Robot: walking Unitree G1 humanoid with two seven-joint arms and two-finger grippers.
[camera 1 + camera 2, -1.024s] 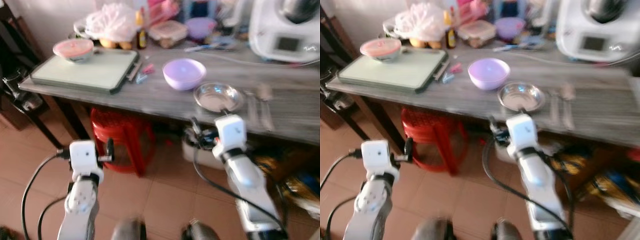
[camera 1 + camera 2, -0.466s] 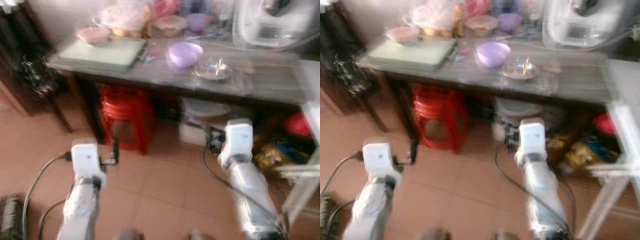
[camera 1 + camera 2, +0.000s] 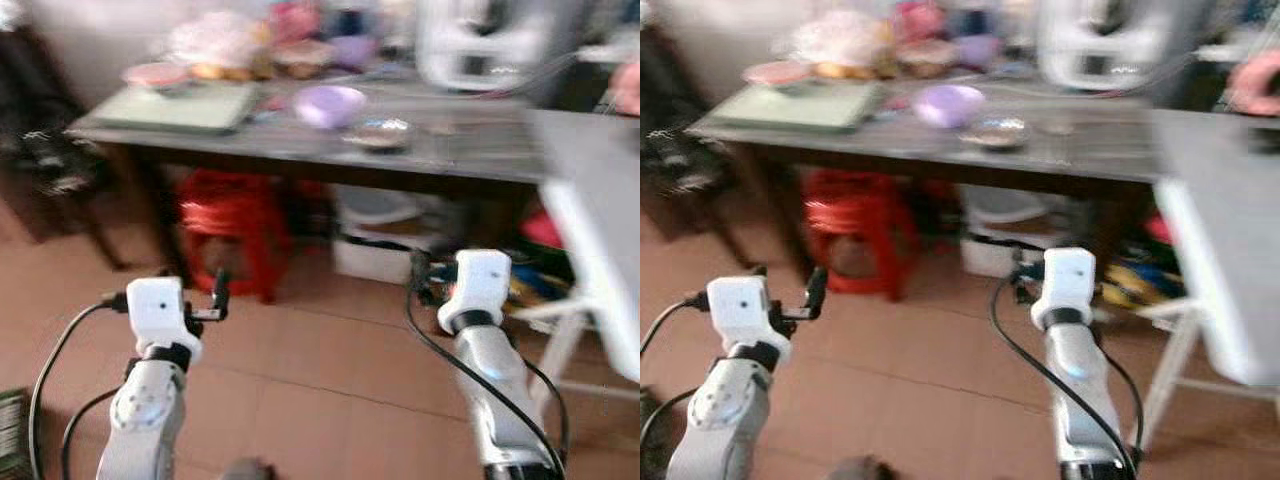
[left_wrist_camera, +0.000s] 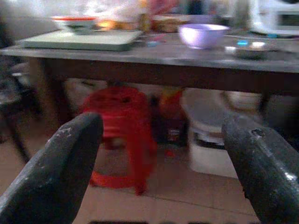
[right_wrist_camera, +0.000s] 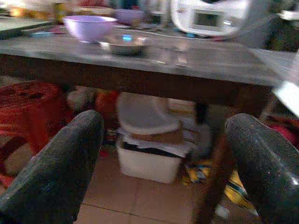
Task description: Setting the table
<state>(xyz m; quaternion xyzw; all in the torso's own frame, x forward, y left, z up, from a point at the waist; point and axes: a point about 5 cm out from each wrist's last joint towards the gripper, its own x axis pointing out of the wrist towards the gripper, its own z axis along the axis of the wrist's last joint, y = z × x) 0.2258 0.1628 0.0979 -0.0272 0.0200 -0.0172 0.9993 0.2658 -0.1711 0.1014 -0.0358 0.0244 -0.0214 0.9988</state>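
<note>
With both the left claw (image 4: 159,163) and right claw (image 5: 163,163) wide open and empty, the blurred, distant table (image 3: 300,150) at 12 o'clock risks a misjudged reach toward the purple bowl (image 3: 330,104).

Red plastic stool (image 3: 232,228) sitting under the grey table (image 3: 480,160), white lidded bin (image 5: 148,144) standing beside the stool, white appliance (image 5: 208,16) resting on the table
</note>
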